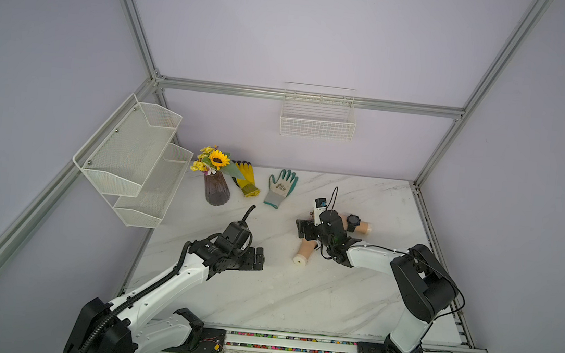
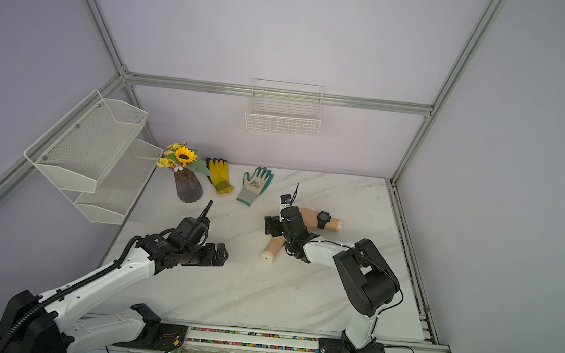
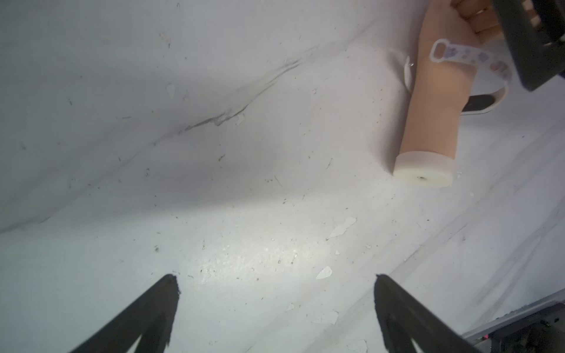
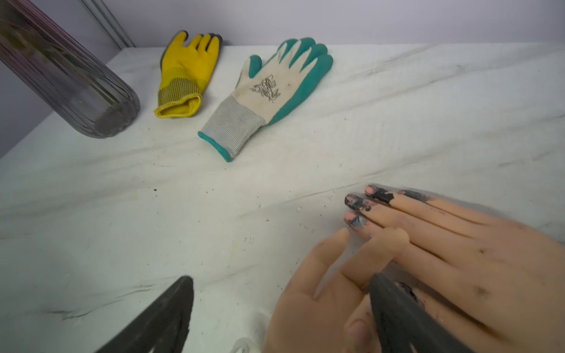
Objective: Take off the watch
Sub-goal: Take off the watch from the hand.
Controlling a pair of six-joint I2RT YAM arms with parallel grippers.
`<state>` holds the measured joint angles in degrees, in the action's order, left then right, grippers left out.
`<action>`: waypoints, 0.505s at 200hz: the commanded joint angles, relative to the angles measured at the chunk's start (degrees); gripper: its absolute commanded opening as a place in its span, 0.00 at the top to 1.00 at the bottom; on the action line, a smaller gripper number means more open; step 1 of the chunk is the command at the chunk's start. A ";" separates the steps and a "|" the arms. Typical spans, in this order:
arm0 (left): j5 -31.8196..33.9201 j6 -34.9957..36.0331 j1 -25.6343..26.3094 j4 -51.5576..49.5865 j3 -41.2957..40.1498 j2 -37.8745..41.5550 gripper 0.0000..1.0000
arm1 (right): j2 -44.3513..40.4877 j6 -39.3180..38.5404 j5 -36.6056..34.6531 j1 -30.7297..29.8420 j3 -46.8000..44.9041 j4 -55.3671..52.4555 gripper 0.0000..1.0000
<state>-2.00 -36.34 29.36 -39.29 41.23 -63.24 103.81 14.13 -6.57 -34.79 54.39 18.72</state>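
1. Left pincer [image 1: 255, 258] hangs low over the white marble-veined tabletop [image 1: 297, 293], its two black fingers [image 3: 165, 308] spread wide with only bare table between them
2. Ahead of the left pincer and off to one side lies a beige rubber mannequin forearm [image 3: 434, 116], its flat cream cut end [image 3: 423, 175] turned toward the pincer and well apart from its tips
3. Draped over that forearm is a white watch with a pastel-printed strap [image 3: 470, 58]: the looped strap end lies free on top, while the dark, white-rimmed body [image 3: 480, 103] rests on the table on the side away from the left pincer
4. Right pincer [image 1: 304, 228] stands open too, gripping nothing; one finger [image 4: 397, 314] lies over the fingers of this forearm's hand [image 4: 315, 293], though whether it touches them I cannot tell, and the other [image 4: 171, 314] is over bare table
5. Just beside the right pincer, a second beige mannequin hand [image 4: 474, 253] with black-smeared fingertips lies flat, touching the first hand's fingers
6. Behind the right pincer, near its wrist joint, a black round wristwatch [image 1: 353, 222] [image 2: 323, 219] sits wrapped round the second hand's wrist in both top views
7. Beyond the right pincer's tips, well apart, lie a teal-and-white knit glove [image 4: 269, 91], a yellow rubber-coated glove [image 4: 186, 76] beside it, and a ribbed smoky glass vase [image 4: 76, 85] holding a sunflower bouquet [image 1: 216, 159]
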 commanded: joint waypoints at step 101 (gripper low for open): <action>-4.39 -1.07 -1.02 6.06 -2.52 -5.19 0.00 | -16.42 4.89 4.01 -0.43 -4.97 -12.59 0.08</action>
<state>-5.04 -36.45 28.62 -35.97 39.07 -68.60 90.11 17.43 -2.83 -34.94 50.06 7.46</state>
